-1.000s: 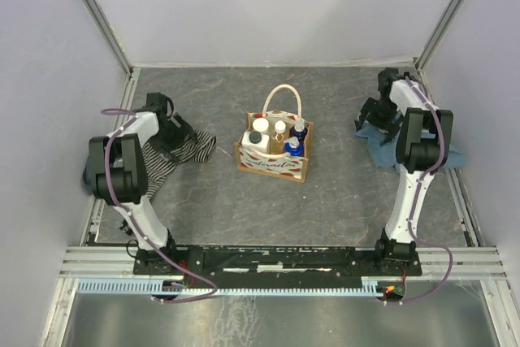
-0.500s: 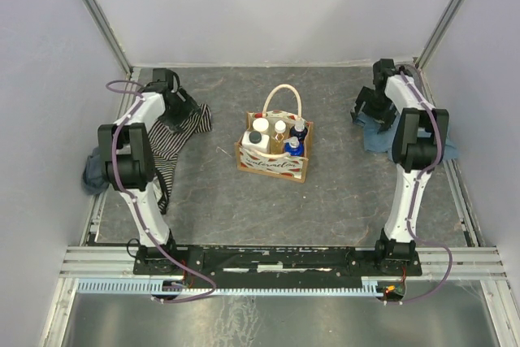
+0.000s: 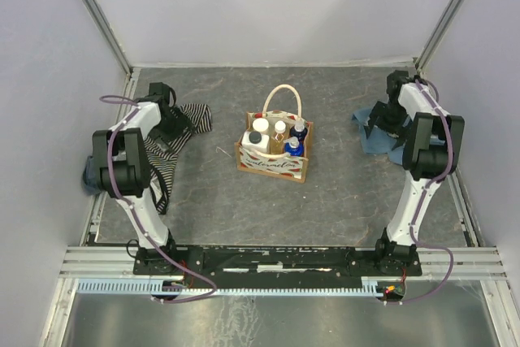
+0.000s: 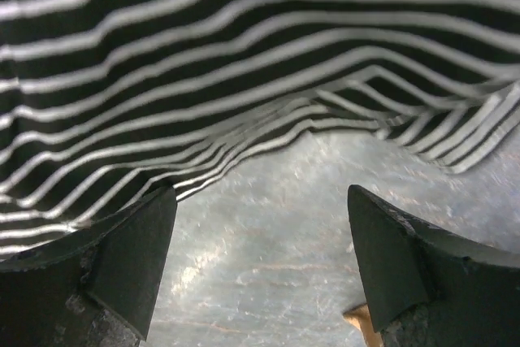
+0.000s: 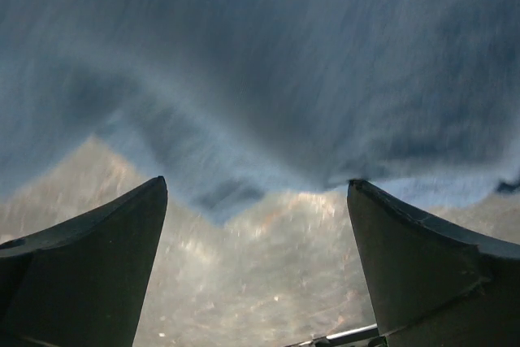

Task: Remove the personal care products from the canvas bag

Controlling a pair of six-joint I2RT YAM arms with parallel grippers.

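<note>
Centrally, tan canvas bag [image 3: 272, 166], bottles [image 3: 255, 140] w/in

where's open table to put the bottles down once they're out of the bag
Widest bare patch: the table between the canvas bag and the arms' base plate. Also bare between the bag and the blue cloth on the right. Crowded around the striped garment on the left.

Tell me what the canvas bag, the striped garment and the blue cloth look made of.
canvas bag: stiff woven canvas by the look, matte tan; it stands boxy by itself.
striped garment: soft thin fabric, probably knit, matte; it drapes in folds.
blue cloth: soft fabric, perhaps fleecy; blurred, folds show, weave does not.
</note>
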